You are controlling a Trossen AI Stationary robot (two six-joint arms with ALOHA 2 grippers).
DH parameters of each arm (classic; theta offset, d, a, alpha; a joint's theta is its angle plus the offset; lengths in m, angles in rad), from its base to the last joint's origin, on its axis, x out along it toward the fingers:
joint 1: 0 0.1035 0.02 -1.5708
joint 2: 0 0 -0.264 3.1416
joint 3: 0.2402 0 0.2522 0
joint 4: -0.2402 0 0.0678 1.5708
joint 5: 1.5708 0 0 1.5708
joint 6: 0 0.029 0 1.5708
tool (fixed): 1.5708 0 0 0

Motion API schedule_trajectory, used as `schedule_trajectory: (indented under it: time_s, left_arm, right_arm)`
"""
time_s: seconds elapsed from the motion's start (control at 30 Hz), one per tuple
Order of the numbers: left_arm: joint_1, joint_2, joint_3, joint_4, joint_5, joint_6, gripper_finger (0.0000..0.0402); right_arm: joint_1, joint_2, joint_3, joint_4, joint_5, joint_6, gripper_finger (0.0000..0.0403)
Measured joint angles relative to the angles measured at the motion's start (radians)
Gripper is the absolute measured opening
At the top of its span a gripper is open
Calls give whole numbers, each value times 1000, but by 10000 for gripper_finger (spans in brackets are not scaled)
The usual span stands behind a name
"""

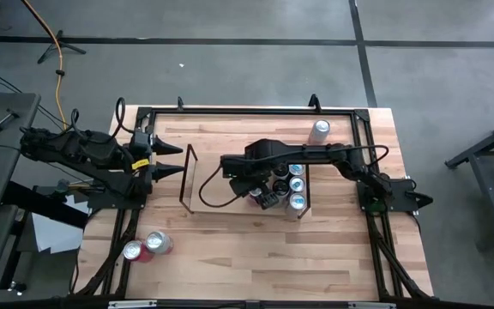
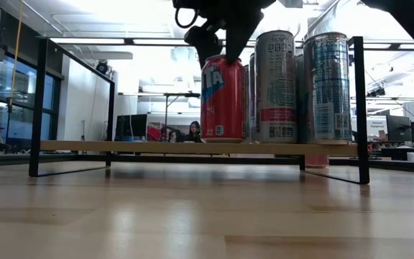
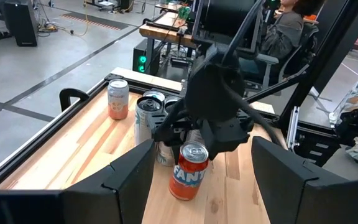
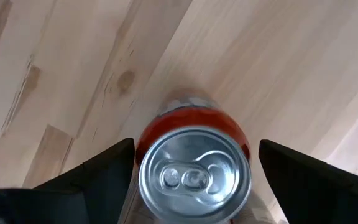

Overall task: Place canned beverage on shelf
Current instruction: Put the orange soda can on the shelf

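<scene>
**Right gripper over orange can on shelf**

We are holding the right gripper (image 4: 191,171) directly above the orange can (image 4: 194,174), its fingers (image 4: 98,171) spread wide on either side with clear gaps, not pinching it. The can is standing upright on the shelf (image 2: 121,147) below the gripper. Just beyond it, tall silver cans (image 2: 275,86) are crowding the shelf's end. Farther off, a peach-coloured can (image 3: 118,98) is standing on the table (image 1: 230,257). The left gripper (image 1: 174,170) is waiting, spread, beside the shelf's opposite end; two cans (image 1: 147,246) are standing near the left arm's base.

right claw (image 4: 191,180) open — left claw (image 3: 197,168) parted
</scene>
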Motion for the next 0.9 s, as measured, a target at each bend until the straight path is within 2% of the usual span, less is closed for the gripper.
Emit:
schedule_trajectory:
  time_s: [0.47,0.67,0.9]
  left_arm:
    - [0,0,1,-20,0,0,225]
    - [0,0,0,-24,0,0,225]
    - [0,0,1,-24,0,0,225]
  right_arm:
    - [0,35,0,0,18,47,327]
    - [0,35,0,24,25,183,279]
    - [-31,35,0,54,102,490,279]
